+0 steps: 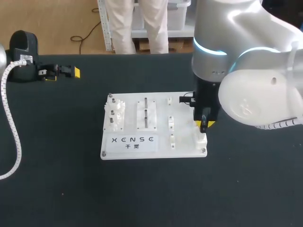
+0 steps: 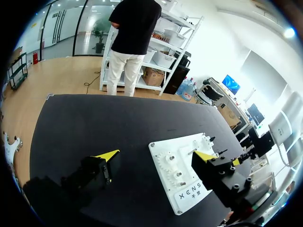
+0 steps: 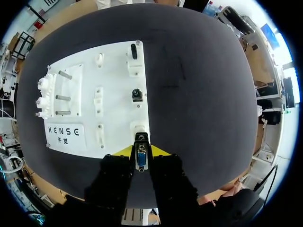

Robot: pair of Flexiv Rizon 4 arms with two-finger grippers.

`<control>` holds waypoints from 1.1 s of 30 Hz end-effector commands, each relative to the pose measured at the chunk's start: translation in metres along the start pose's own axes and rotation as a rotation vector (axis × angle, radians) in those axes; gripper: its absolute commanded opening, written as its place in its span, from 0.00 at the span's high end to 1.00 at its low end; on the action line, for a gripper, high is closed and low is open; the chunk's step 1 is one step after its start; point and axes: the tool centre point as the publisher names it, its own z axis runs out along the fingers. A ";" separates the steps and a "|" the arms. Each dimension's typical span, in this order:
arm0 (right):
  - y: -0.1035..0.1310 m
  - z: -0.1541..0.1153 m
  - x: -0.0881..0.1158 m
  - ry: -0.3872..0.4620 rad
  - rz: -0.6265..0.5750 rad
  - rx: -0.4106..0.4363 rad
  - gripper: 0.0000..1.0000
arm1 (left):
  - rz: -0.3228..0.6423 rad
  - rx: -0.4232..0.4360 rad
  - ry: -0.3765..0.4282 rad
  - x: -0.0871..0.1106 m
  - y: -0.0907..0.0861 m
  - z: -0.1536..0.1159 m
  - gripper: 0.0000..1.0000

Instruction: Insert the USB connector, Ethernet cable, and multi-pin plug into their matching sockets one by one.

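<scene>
My right gripper (image 3: 140, 152) grips the plug (image 3: 140, 161) over the white board's (image 3: 116, 101) corner; my left gripper (image 2: 156, 155) is wide open, empty.

The right arm (image 1: 246, 56) is built of fat, rounded silver-white housings with a glossy sheen, and a thin ring of pale blue light (image 1: 208, 49) circles one joint. The right end effector (image 1: 204, 124) is matte black and blocky, with bright yellow tips. The left arm (image 1: 23, 45) ends in a rounded black housing bearing a small white label, with a white spiral-wrapped cable (image 1: 10, 118) trailing beside it. The left end effector (image 1: 71, 72) has angular black fingers (image 2: 222, 175) dotted with small bolt heads, capped by yellow wedges.
</scene>
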 end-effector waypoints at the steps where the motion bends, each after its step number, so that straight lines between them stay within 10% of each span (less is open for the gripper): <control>1: 0.002 0.004 -0.004 0.003 -0.001 0.001 1.00 | 0.000 0.000 0.000 0.000 0.000 0.000 0.00; 33: 0.012 0.006 0.001 0.017 -0.038 -0.016 1.00 | 0.000 0.000 0.000 0.000 0.000 0.000 0.00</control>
